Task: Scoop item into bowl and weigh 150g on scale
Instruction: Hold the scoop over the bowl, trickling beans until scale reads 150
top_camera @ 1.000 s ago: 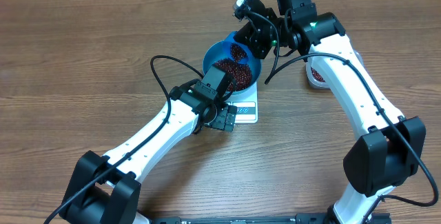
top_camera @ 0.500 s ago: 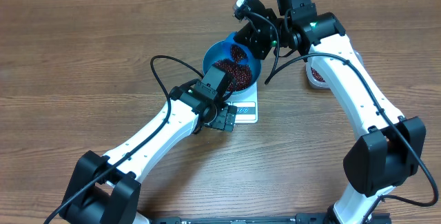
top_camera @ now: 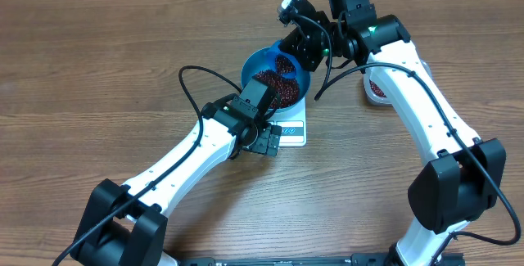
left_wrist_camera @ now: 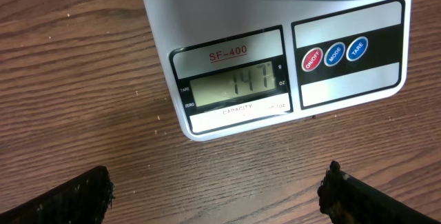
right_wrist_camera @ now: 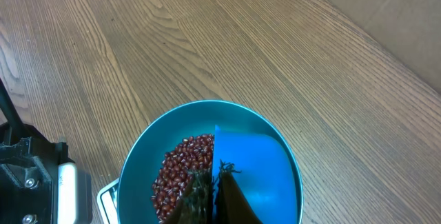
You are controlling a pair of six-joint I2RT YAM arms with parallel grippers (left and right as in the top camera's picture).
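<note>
The blue bowl (top_camera: 264, 65) stands on the white scale (top_camera: 293, 128), with red-brown beans (top_camera: 277, 91) heaped inside it. My right gripper (top_camera: 296, 49) hangs over the bowl's far rim, shut on the small blue scoop (top_camera: 284, 60), which has beans in it. In the right wrist view the shut gripper (right_wrist_camera: 215, 172) pinches the scoop (right_wrist_camera: 255, 165) above the beans (right_wrist_camera: 180, 172) in the bowl (right_wrist_camera: 141, 162). My left gripper (top_camera: 266, 141) is open at the scale's front edge. In the left wrist view this gripper (left_wrist_camera: 217, 196) holds nothing, and the scale (left_wrist_camera: 344, 79) display reads 147.
A clear tub (top_camera: 376, 88) holding beans sits to the right, mostly hidden behind the right arm. A black cable (top_camera: 192, 82) loops over the table left of the bowl. Bare wooden table (top_camera: 98, 69) lies all around.
</note>
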